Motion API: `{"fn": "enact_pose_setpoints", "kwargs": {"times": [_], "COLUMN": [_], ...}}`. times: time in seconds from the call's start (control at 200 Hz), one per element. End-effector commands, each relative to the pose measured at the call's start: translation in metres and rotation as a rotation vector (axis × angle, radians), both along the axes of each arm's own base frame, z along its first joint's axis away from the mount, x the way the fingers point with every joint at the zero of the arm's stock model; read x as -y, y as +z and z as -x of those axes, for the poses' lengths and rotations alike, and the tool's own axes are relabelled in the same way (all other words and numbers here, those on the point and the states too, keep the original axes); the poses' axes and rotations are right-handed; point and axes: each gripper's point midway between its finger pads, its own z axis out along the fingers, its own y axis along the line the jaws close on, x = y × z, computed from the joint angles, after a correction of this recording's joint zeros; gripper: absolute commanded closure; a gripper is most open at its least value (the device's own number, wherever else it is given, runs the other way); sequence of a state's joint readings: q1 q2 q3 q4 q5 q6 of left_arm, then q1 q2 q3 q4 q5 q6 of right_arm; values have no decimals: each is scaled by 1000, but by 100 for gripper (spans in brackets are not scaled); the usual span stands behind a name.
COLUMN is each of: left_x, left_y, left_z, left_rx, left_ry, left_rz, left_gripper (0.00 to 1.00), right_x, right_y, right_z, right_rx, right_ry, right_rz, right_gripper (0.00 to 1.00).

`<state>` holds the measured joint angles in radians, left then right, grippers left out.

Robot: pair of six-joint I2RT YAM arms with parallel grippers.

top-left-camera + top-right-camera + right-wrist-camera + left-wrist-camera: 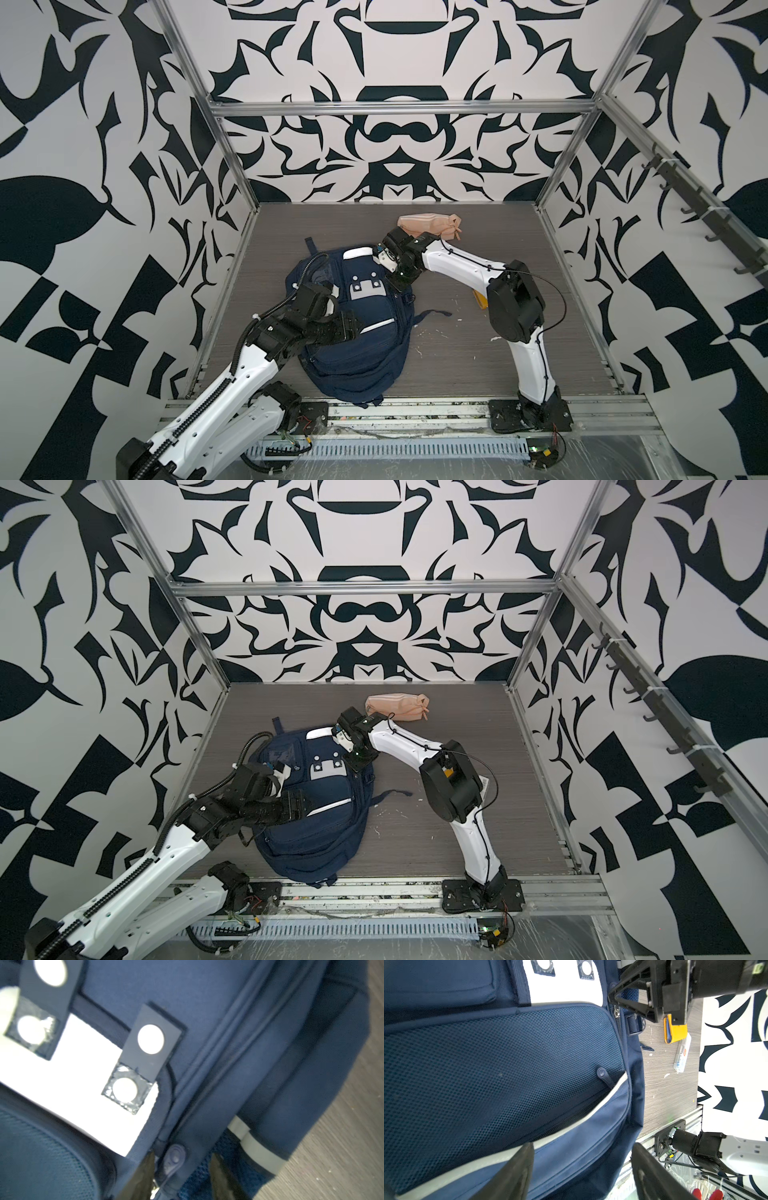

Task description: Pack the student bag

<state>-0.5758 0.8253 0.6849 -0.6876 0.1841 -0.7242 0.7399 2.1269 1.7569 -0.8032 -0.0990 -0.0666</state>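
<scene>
Straddling a small rubbery zip pull (pixel 175 1159), the right gripper (pixel 182 1167) has its jaws part-way apart. One finger stands on each side of the tab with a gap showing, so nothing is grasped yet. The pull sits on the side seam of the student bag (pixel 353 332), just beside the grey front patch (pixel 365 289), and the zip line runs away from the fingers along the bag's length. The bag lies flat, front up, its long axis running from the table's near edge toward the back wall. The right arm is clearly the nearer to this pull. The left gripper (pixel 582 1147) hovers wide open and empty over the lower front pocket. The coming move looks like a pinch, then a draw along the seam. Around the bag is the grey wood-grain table (pixel 478 353), where a peach pouch (pixel 428 226) lies near the back, apart from the bag, and a yellow item (pixel 675 1030) lies by the right arm. Patterned walls (pixel 395 145) enclose it all.
</scene>
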Motion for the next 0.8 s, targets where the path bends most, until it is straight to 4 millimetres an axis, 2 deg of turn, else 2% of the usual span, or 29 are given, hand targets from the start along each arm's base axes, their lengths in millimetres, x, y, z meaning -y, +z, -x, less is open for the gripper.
{"fn": "enact_pose_setpoints", "kwargs": {"times": [0.0, 0.175, 0.435, 0.59, 0.795], "left_x": [5, 6, 8, 9, 6], "left_y": [7, 3, -3, -13, -27], "left_z": [-4, -5, -8, -9, -17], "left_rx": [21, 11, -1, -23, -55], "left_ry": [-12, -11, -6, 11, 46], "left_rz": [23, 30, 39, 52, 82], "left_gripper": [23, 23, 23, 23, 23], "right_x": [0, 1, 3, 3, 5], "right_y": [3, 2, 14, 27, 42], "right_z": [6, 9, 15, 19, 34], "right_rx": [-4, -8, 18, 41, 40], "right_ry": [22, 46, 86, 96, 142], "right_rz": [21, 19, -7, -67, -161], "right_gripper": [60, 75, 100, 100, 100]}}
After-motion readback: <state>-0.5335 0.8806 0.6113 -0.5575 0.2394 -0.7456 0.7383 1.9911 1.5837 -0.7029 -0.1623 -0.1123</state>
